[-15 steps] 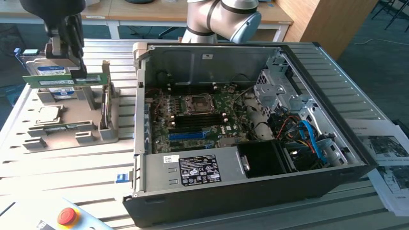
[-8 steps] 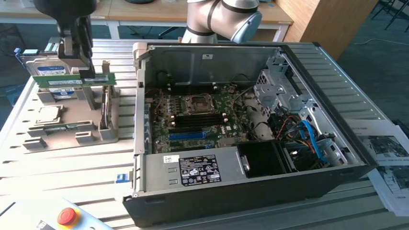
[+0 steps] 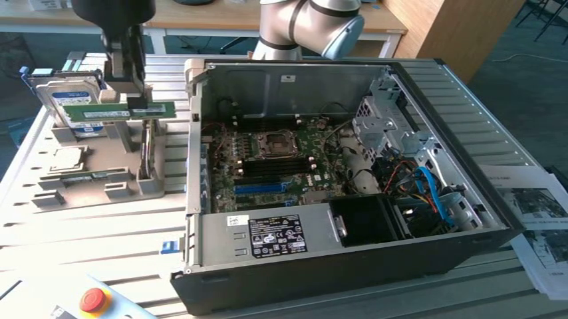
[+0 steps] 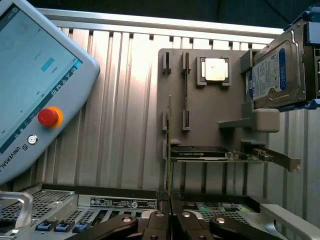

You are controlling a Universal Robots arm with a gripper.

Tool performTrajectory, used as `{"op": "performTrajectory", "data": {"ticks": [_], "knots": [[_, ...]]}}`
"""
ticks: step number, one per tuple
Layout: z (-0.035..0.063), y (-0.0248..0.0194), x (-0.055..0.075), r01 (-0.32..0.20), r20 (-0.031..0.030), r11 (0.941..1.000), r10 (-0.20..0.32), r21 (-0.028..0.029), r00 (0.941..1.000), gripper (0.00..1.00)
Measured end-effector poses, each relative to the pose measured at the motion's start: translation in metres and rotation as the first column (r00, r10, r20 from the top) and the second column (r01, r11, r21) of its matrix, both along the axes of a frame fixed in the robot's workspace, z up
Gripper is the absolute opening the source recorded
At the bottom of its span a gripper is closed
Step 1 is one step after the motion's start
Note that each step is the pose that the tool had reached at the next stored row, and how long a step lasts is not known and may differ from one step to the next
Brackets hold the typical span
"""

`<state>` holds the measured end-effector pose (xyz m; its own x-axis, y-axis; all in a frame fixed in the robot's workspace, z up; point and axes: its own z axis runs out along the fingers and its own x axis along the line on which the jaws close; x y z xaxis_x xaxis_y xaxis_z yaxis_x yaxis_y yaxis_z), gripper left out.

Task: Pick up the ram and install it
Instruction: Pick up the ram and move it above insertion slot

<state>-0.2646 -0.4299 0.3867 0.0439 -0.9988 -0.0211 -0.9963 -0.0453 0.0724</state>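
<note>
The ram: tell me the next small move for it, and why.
Probably carry the ram sideways toward the exterior view's right, over the open computer case. The gripper is shut on it, it appears lifted out of the grey holder, and the motherboard lies inside that case, so more lifting seems unneeded.

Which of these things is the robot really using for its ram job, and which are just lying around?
For the job: ram, held by the shut pincer above the grey holder; open computer case; motherboard inside it.

Just lying about: hard drive; processor chip; teach pendant; papers.
</note>
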Motion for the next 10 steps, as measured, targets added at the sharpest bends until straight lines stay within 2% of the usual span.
{"op": "performTrajectory", "data": {"ticks": [10], "knots": [[0.0000, -0.0015, 0.028, 0.000, -0.0078, 1.0000, 0.000, 0.0000, 1.0000, 0.12]]}}
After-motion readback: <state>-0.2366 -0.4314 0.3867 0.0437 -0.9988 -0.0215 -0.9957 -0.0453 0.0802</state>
